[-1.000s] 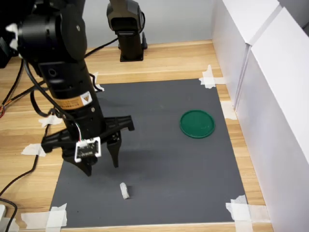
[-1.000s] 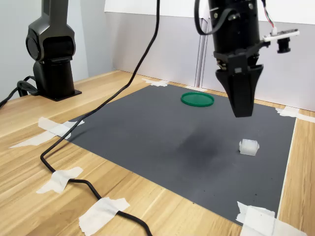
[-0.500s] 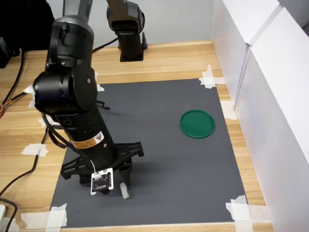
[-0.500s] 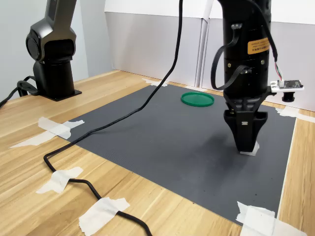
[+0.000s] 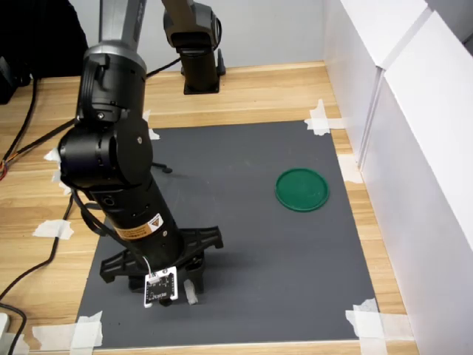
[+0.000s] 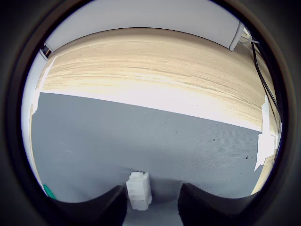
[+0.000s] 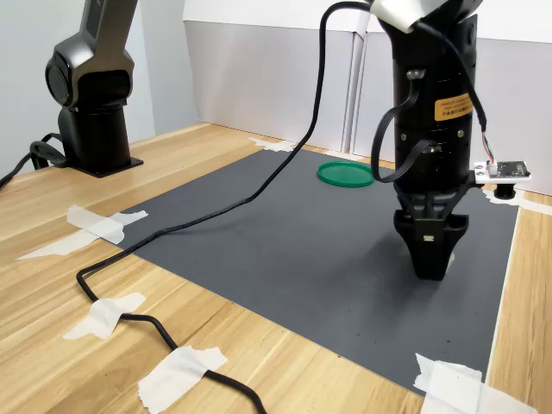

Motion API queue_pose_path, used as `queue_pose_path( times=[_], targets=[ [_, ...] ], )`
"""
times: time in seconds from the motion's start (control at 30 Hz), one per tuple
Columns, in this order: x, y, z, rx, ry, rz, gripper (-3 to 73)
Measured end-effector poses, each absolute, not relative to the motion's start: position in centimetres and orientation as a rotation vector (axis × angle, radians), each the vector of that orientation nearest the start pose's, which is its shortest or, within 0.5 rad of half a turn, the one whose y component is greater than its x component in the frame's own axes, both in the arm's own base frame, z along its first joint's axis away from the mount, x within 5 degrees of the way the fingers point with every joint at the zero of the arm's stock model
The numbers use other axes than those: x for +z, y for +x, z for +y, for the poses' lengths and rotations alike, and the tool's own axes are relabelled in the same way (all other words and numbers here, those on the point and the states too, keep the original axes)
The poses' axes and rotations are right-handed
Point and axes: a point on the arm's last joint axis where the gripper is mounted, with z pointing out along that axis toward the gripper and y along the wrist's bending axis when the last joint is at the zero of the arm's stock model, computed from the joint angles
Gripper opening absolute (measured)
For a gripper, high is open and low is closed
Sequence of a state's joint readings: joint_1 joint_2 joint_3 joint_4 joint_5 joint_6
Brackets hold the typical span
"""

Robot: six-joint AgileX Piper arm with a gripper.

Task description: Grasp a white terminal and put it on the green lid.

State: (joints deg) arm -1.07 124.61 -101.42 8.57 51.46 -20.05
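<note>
The wrist view is showing the terminal (image 6: 139, 189) sitting between the parted, unclosed fingers of the gripper (image 6: 151, 207). In the second exterior view, low at right, the gripper (image 7: 430, 269) is hiding it. The lid (image 5: 301, 189) is lying right of centre in the first exterior view, on a grey mat (image 5: 259, 251) taped to a wooden table (image 5: 251, 89), with white walls (image 5: 414, 148) at right.

This looks like a robotics lab bench — a pale wood-grain tabletop (image 5: 251, 92) with a dark grey mat (image 5: 251, 222) fixed down at its corners by strips of white tape (image 5: 367, 322). White panels (image 5: 399, 111) wall off one side of the work area, and a black cable (image 7: 172, 228) taped to the wood trails across it. A black robot arm (image 7: 431, 129) stands over the mat, and a second black arm base (image 7: 90, 95) sits at the table's edge — the plain, staged setup of a test cell rather than a home or shop.
</note>
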Motion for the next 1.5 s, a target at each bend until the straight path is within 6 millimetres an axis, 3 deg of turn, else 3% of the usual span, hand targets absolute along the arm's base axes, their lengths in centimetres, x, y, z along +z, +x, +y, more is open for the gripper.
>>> queue_pose_path(
  times=[0.3,0.47,0.83,1.23,1.5],
  targets=[
    [19.2,47.1,0.2,0.084,-0.351,2.720,18.5],
    [19.4,47.1,0.3,0.092,-0.351,2.723,9.8],
    [20.1,46.9,0.2,0.084,-0.356,2.719,9.4],
    [25.3,44.3,0.3,0.104,-0.366,2.744,9.3],
    [28.5,40.6,1.1,0.101,-0.394,2.724,9.3]
  ],
)
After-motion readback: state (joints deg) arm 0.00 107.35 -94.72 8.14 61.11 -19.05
